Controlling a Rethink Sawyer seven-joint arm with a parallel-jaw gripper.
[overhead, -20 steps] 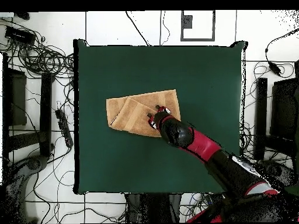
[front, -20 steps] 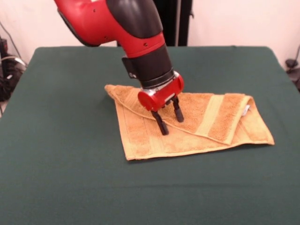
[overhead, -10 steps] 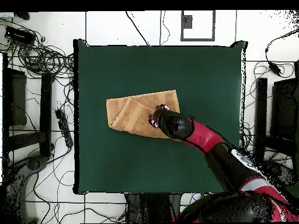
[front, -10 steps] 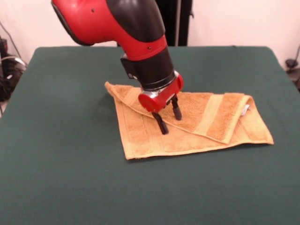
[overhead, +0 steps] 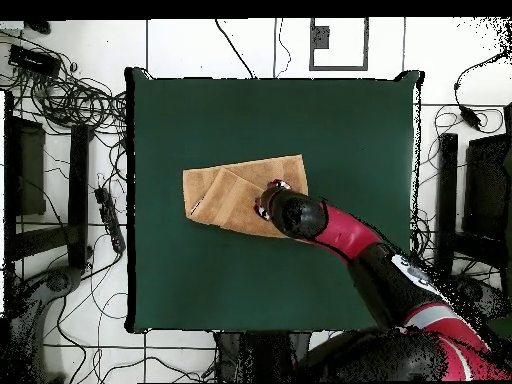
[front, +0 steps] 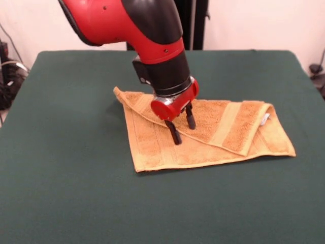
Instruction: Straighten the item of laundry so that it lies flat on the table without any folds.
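Note:
The orange-tan towel lies on the dark green table, folded over itself: a flap with a border band runs diagonally from the far left corner toward the right end. A small white tag shows at the right. My gripper hangs over the towel's left-middle, open, one fingertip at the flap's folded edge and the other on the flap. In the overhead view the towel lies left of centre and the gripper is over its right part.
Cables and dark equipment lie on the floor around the table. A black stand rises behind the table's far edge.
The arm has shifted slightly, the gripper staying at about the same height over the towel. The towel has barely moved.

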